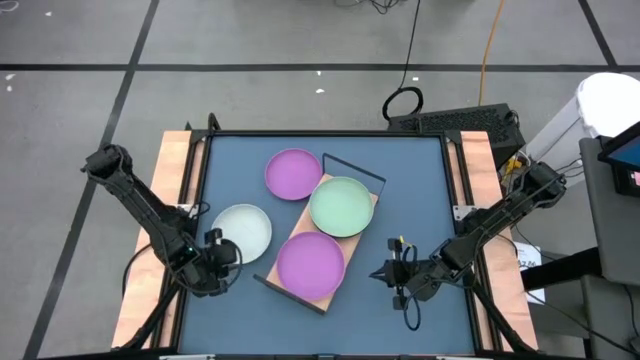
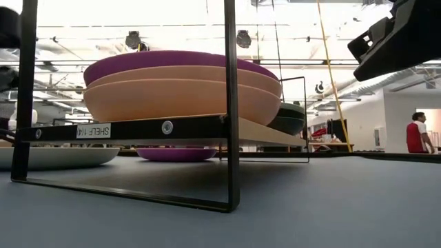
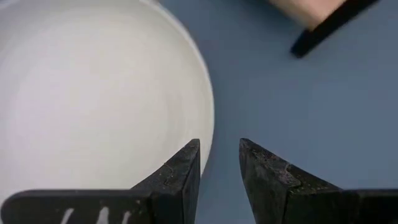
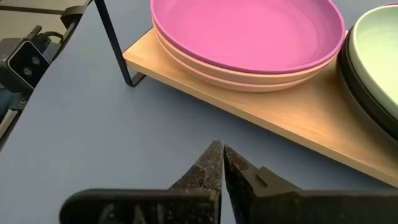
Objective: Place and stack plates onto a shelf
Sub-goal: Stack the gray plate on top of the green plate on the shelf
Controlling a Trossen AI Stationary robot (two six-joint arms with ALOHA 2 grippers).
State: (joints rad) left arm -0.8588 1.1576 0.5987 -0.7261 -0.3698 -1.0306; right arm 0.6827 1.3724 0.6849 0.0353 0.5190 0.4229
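Two plate stacks on shelf (image 1: 352, 232), mid-worktop (image 1: 420, 180).
Purple plate (image 1: 310, 263) atop pink pair at near end; green plate (image 1: 340, 206) atop black ones at far end. Second purple plate (image 1: 293, 174) beside shelf. White plate (image 1: 243, 229) toward left edge, left gripper (image 1: 222, 251) at its rim, jaws parted, nothing grasped. Right gripper (image 1: 385, 272) right of shelf, jaws clenched empty.
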